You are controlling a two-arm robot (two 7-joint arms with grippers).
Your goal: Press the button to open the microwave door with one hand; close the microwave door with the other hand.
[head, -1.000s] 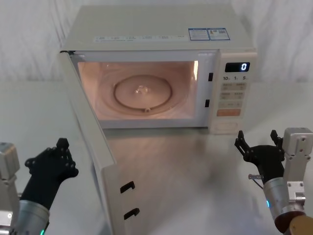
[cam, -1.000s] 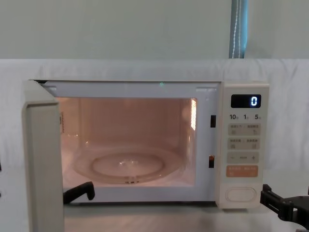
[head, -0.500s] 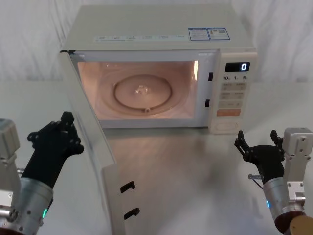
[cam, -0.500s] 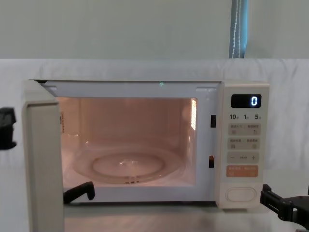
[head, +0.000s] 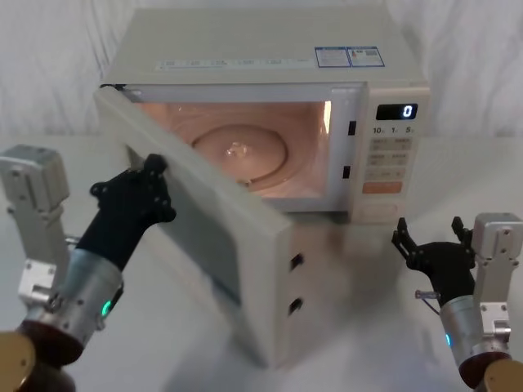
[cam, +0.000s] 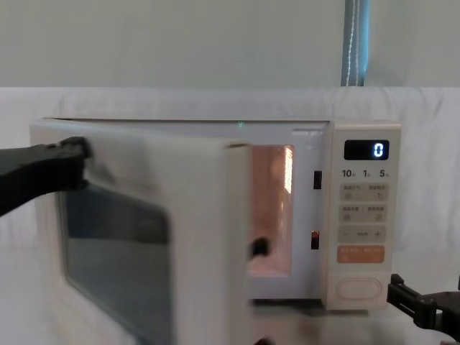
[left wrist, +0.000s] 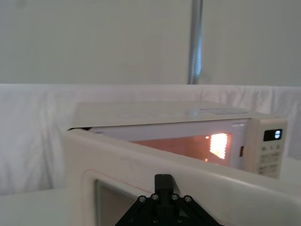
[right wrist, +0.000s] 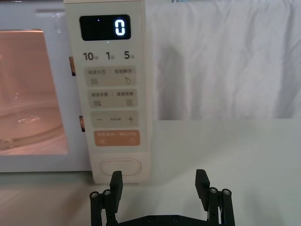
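Door closing: left gripper (head: 151, 175) (finger state cannot be told) presses the half-open microwave door (head: 208, 245) to swing it; right gripper (right wrist: 159, 184), fingers spread, waits near the button (right wrist: 121, 166).

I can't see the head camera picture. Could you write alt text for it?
The left gripper presses on the outside of the half-open microwave door, which angles across the lit cavity. The right gripper, fingers open, waits low on the table before the button.
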